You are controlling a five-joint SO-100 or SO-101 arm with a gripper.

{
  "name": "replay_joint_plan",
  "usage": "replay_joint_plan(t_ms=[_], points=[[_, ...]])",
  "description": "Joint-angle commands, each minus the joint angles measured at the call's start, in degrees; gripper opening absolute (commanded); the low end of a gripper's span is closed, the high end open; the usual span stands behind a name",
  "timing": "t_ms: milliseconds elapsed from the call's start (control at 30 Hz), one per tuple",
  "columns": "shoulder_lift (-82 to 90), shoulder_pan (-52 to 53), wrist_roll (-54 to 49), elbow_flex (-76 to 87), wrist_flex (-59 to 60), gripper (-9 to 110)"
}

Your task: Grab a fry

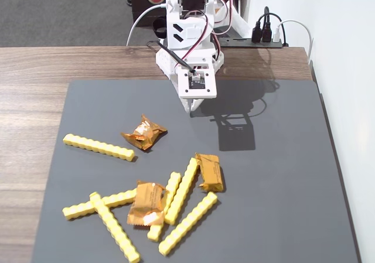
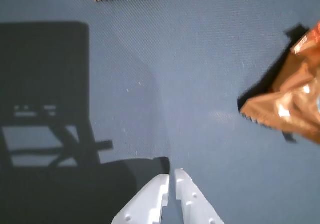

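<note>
Yellow fries (image 1: pixel 187 223) lie untouched on the grey mat (image 1: pixel 275 175); well apart, the hand (image 2: pixel 171 176) hangs closed and empty, grasp undone.

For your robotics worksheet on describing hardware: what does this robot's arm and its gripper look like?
The arm is white plastic with black servo blocks, red and black wires, and a small circuit board on the wrist. The gripper has two white tapering fingers with small round dimples, seen in the wrist view.

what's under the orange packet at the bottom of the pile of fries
In the fixed view the lower orange packet lies across two fries: a flat one poking out to its left, and another along its right edge. The parts beneath it are hidden.
</note>
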Motion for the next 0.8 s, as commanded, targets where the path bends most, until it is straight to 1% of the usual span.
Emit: replay_joint_plan(t_ms=[0, 200, 433, 767], points=[[-5.01, 0.79, 1.93, -4.13, -0.26, 1], [-15.03, 2.81, 10.63, -10.99, -2.55, 1], [-27.16, 6.94, 19.34, -21.53, -2.29, 1], [-42.71, 15.29, 29.71, -39.29, 1.41, 1]])
